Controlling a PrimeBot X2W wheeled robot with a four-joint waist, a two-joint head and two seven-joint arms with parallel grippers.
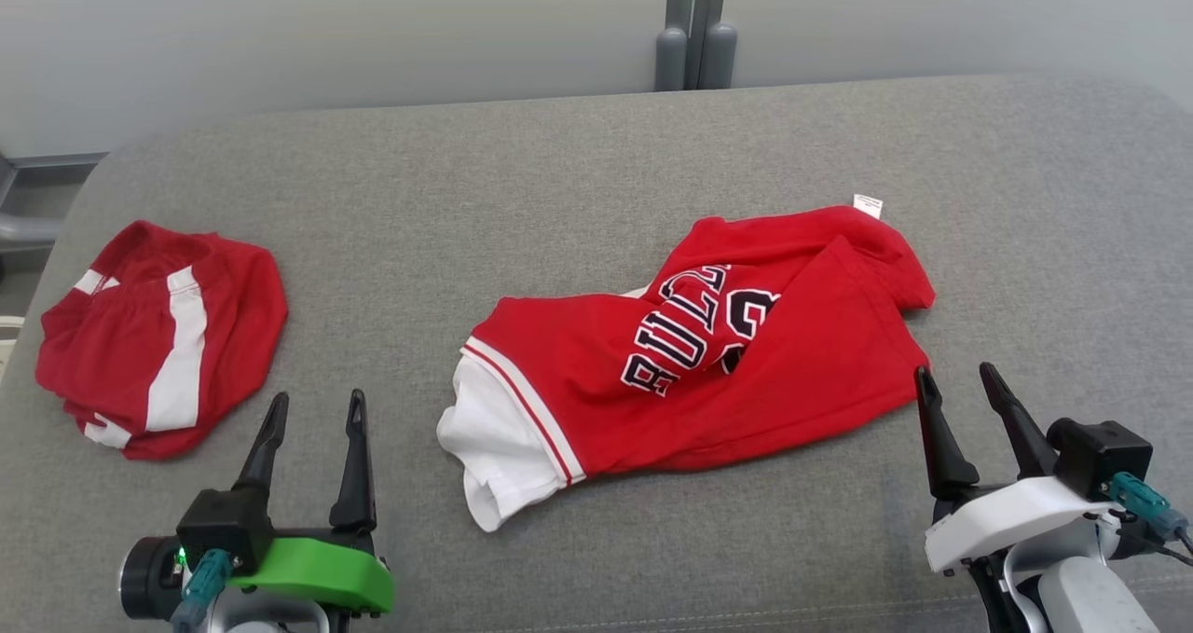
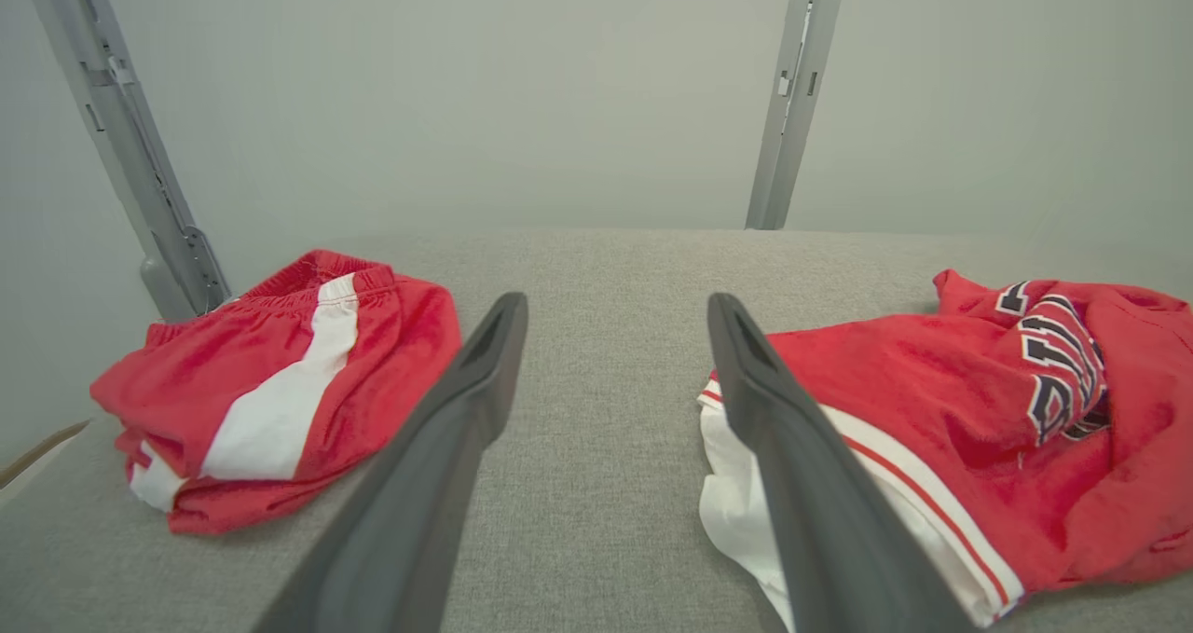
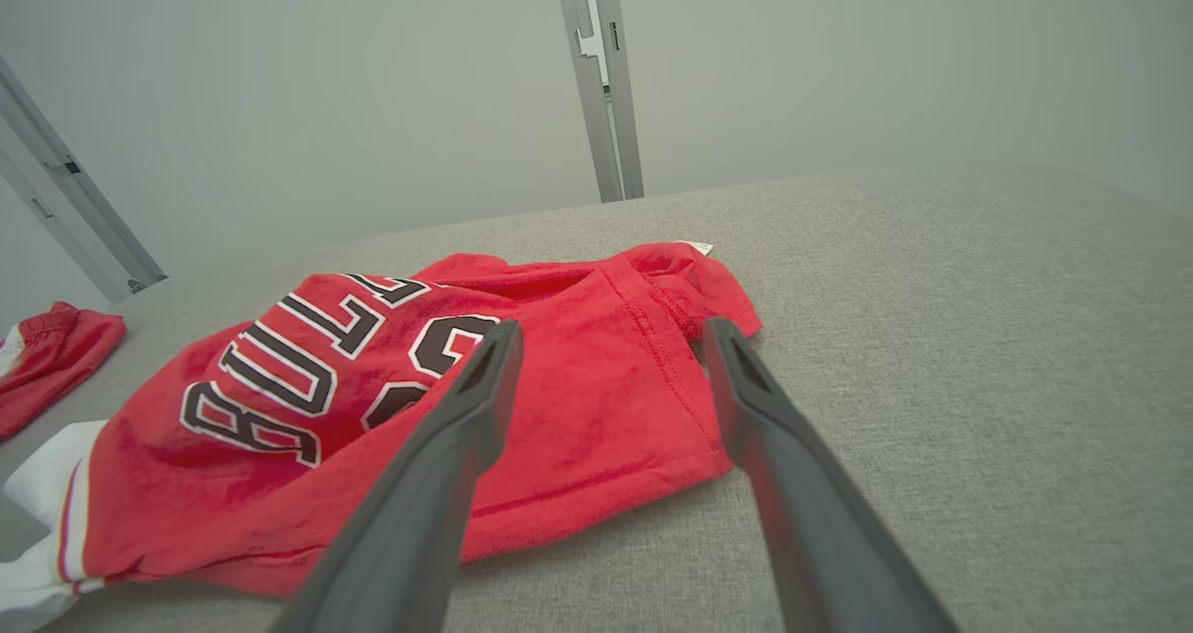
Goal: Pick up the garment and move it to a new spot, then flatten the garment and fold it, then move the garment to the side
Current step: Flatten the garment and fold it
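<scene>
The garment (image 1: pixel 727 372) is a red jersey with dark lettering and a white, red-striped hem, lying crumpled in the middle of the grey cushioned surface (image 1: pixel 559 176). A small white label sticks out at its far right corner. My left gripper (image 1: pixel 318 397) stands open near the front edge, between the jersey's white hem and a second red piece. In the left wrist view the gripper (image 2: pixel 617 302) has the jersey (image 2: pixel 932 400) just to its right. My right gripper (image 1: pixel 954 370) is open, its tips just off the jersey's right edge. The right wrist view shows this gripper (image 3: pixel 610 326) over that edge of the jersey (image 3: pixel 596 409).
Red shorts with a white stripe (image 1: pixel 158 335) lie bunched at the surface's left end, also visible in the left wrist view (image 2: pixel 280 381). A grey wall with a vertical metal post (image 1: pixel 694 27) stands behind. Bare grey fabric stretches along the back and right.
</scene>
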